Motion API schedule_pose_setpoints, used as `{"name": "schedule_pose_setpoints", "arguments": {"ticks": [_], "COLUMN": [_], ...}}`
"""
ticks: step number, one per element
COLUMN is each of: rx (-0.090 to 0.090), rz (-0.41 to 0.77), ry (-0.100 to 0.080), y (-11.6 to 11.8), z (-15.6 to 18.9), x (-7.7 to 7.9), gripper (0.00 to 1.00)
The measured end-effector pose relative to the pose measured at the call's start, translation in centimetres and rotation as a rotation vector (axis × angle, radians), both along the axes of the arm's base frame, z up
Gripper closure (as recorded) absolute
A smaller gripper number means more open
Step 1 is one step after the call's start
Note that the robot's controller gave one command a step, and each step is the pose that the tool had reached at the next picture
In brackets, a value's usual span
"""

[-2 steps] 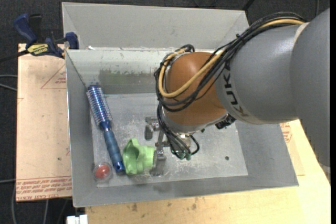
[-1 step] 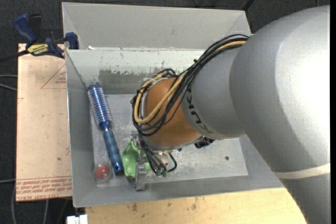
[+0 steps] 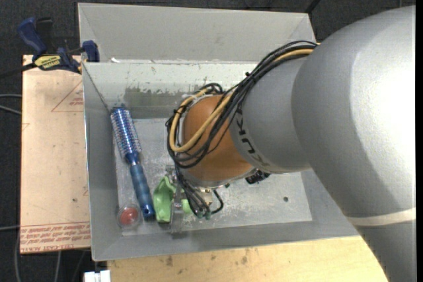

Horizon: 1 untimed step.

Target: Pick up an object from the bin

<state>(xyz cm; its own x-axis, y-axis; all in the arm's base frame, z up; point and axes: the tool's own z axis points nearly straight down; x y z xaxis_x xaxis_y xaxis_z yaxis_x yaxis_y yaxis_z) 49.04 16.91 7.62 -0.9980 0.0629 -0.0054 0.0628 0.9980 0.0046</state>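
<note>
Gripper [image 3: 180,207] sits low in the bin's [image 3: 192,43] front-left area, against a green plastic object [image 3: 162,197]; its grip state cannot be determined. Risk: adjacent blue hairbrush [image 3: 132,152] snags or shifts during lift.

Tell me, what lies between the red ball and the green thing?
In the camera view, the handle end of the blue hairbrush lies between the red ball and the green thing.

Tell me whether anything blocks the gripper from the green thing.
Nothing visible does: the gripper sits right at the green thing. The blue hairbrush lies alongside, not between them.
</note>
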Motion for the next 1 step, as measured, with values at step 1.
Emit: {"name": "schedule_pose_setpoints", "arguments": {"ticks": [1], "rx": [-0.001], "rz": [0.027], "ry": [-0.004], "y": [-1.82], "z": [12.77], "x": [2.2], "gripper": [1.0]}}
